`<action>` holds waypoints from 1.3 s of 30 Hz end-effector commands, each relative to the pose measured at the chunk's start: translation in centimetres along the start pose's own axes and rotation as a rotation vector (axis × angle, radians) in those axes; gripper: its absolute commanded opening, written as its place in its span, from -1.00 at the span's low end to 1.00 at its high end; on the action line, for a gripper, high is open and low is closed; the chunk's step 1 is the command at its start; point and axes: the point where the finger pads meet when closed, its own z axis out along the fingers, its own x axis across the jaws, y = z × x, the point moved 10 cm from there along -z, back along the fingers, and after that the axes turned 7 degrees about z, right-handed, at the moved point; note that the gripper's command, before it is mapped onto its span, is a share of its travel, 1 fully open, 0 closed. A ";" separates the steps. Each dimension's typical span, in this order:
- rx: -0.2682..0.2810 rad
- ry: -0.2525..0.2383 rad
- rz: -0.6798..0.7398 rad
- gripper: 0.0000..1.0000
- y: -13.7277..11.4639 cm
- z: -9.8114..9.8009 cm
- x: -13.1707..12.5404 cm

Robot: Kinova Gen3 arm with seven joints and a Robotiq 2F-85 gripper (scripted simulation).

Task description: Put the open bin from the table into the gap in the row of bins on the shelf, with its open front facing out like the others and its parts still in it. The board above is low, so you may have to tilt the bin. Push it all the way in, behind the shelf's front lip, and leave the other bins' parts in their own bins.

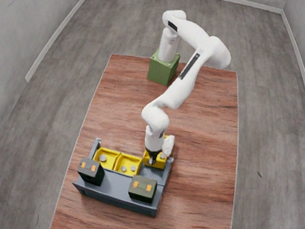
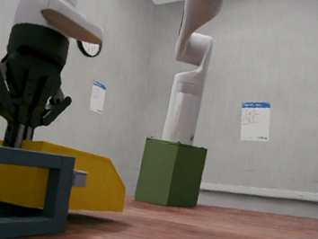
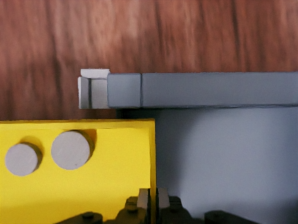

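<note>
At the shelf's [image 1: 116, 189] [image 2: 59, 190] [image 3: 200, 90] gap | my tool [image 1: 152, 159] [image 2: 17, 143] [image 3: 153, 204] pinches the open bin's [image 1: 155, 162] [image 2: 96, 183] [image 3: 110, 165] back wall | bin partway in, its front past the shelf | if I push it crooked, it could catch the side rail [image 1: 167, 171] [image 2: 63, 161] [image 3: 220, 90] and spill its parts [image 1: 162, 156] [image 3: 70, 150]

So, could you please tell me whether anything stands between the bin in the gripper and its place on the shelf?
Nothing visible stands on the shelf floor ahead of the bin. The low upper board overhangs the back, though, and might catch the bin or the gripper.
</note>
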 end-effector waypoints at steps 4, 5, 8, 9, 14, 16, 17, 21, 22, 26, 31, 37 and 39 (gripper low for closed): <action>0.003 0.020 0.000 -0.80 0.0 -0.1 -0.2; 0.004 0.026 0.000 -0.80 0.0 -0.1 -0.2; 0.005 0.032 0.000 -0.80 0.0 -0.2 -0.3; 0.005 0.032 0.000 -0.80 0.0 -0.2 -0.3; 0.005 0.032 0.000 -0.80 0.0 -0.2 -0.3; 0.005 0.032 0.000 -0.80 0.0 -0.2 -0.3; 0.005 0.032 0.000 -0.80 0.0 -0.2 -0.3; 0.007 0.049 0.000 -0.80 0.1 -0.1 -0.6; 0.007 0.055 0.000 -0.80 0.1 -0.1 -0.6; 0.008 0.061 0.000 -0.80 0.1 -0.1 -0.7; 0.008 0.061 0.000 -0.80 0.1 -0.1 -0.7; 0.009 0.069 0.000 -0.80 0.1 -0.1 -0.8; 0.010 0.077 0.000 -0.80 0.1 -0.1 -1.0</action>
